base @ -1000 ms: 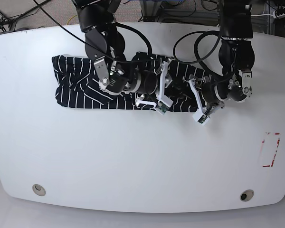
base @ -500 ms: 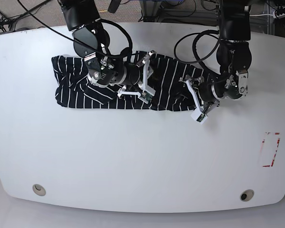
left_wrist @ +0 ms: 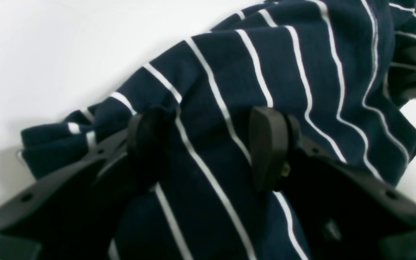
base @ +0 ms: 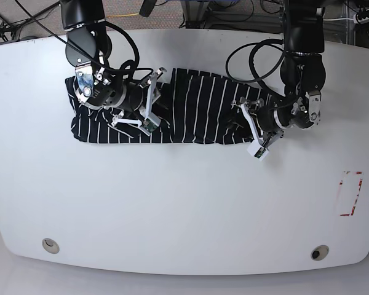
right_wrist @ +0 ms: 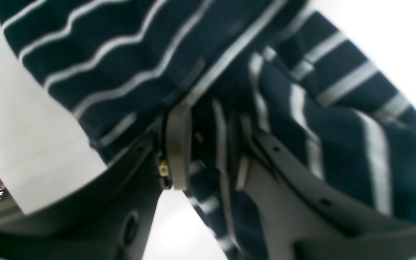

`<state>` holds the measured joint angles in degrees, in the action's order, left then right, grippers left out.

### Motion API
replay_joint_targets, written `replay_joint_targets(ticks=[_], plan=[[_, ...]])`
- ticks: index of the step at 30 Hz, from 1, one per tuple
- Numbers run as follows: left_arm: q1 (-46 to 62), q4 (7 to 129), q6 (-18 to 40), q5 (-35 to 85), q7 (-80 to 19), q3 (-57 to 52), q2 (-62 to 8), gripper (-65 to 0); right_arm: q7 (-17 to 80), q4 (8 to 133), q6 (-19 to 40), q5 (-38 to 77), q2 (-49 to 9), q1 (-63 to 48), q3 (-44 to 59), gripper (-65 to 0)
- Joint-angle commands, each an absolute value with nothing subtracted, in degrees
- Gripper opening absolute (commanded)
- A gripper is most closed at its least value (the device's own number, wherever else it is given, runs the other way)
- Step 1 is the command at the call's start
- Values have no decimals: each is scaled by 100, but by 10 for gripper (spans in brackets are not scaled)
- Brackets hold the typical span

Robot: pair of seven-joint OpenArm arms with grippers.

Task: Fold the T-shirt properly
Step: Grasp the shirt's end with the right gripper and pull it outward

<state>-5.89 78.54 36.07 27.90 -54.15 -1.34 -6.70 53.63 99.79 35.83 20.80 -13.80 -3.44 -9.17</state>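
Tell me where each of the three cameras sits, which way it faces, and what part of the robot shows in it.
Base: high above the white table, looking down; both arms show, the left gripper on the picture's right, the right gripper on its left.
Left wrist: on the left arm, looking along its dark fingers, which straddle the T-shirt.
Right wrist: on the right arm, blurred, looking along its fingers, which are empty above the striped cloth.
Shared: all three show the T-shirt and the table.
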Motion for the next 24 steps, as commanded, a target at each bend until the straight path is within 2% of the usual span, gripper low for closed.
replay_joint_targets(ticks=[1,4,9,14,17,20,22,24], plan=[[-646,7899,3618,2712,-5525,-136,-690,-299,5666,10431,3679,2158,-1349,-277,-637,-477],[-664,7890,3618,2712,-5525,-145,-690,-299,5842,10800,3776,2158,-1253,-277,-391,-477],[-673,7899,3618,2712,-5525,-145,-690,-299,5974,10853,3793,2185,-1138,-259,725,-474],[-681,7873,3618,2712,-5525,-145,-681,-299,6035,10308,4000,3231,-1191,-127,2316,-465],[-681,7873,3618,2712,-5525,-145,-681,-299,6396,9675,4000,3890,-1411,40,3116,-374],[-673,7864,3618,2712,-5525,-145,-681,-299,6633,8822,4000,4602,-1648,224,3785,-203],[-673,7864,3618,2712,-5525,-145,-681,-299,6651,8268,4000,5051,-1877,259,4022,-63],[-673,7864,3618,2712,-5525,-145,-681,-297,6642,7837,4000,5376,-2114,268,4084,0]])
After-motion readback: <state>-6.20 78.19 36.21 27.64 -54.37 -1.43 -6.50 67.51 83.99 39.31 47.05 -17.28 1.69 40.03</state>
